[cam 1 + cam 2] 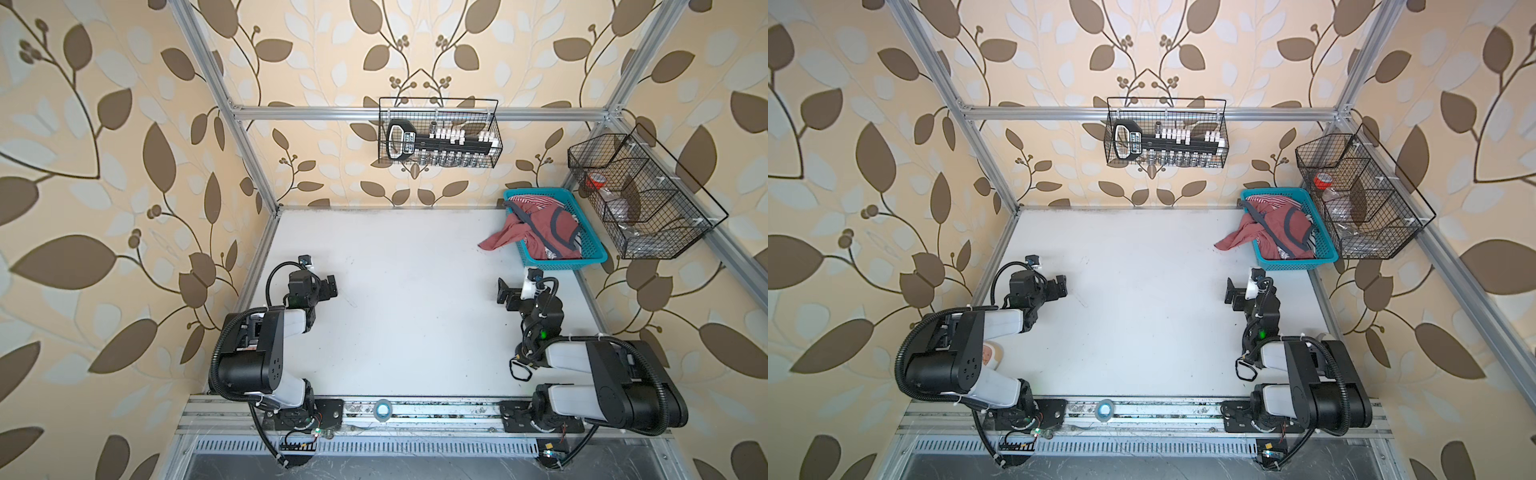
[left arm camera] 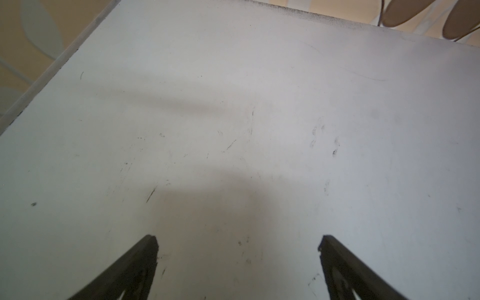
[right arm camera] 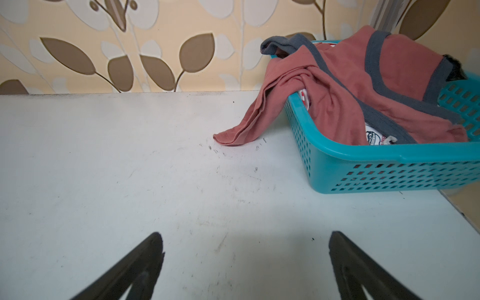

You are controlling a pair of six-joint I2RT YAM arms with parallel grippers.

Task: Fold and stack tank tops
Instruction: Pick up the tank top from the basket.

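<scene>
The middle of both top views is taken up by the white table (image 1: pixel 395 291), a smooth, matte board scuffed with small dark marks. In its upper right corner sits a teal plastic basket (image 1: pixel 573 261), rigid, with perforated walls, and both tank tops are piled in it. None is on the open table yet, so I judge the folding has not begun.

The dusty red tank top (image 1: pixel 540 228) lies uppermost. It is soft, limp jersey, rumpled, with dark blue-grey trim at the neck and armholes. One loose tail (image 3: pixel 233 135) of it spills over the basket's left rim and rests on the table. That draped strip runs diagonally, from the basket down toward the lower left of the frame. The red-and-white striped tank top (image 1: pixel 536 202) shows only as a sliver at the basket's far end, mostly buried.

The right gripper (image 1: pixel 500 293) hangs low over the table at right of centre, jaws spread wide and empty. The cloth lies up and to the right of it in the frame, near but not touching. The left gripper (image 1: pixel 332 287), likewise parted and holding nothing, is at left of centre, well apart from the basket. The right arm is plainly the nearer one. The spilled tail looks like the easiest thing to pinch.
</scene>
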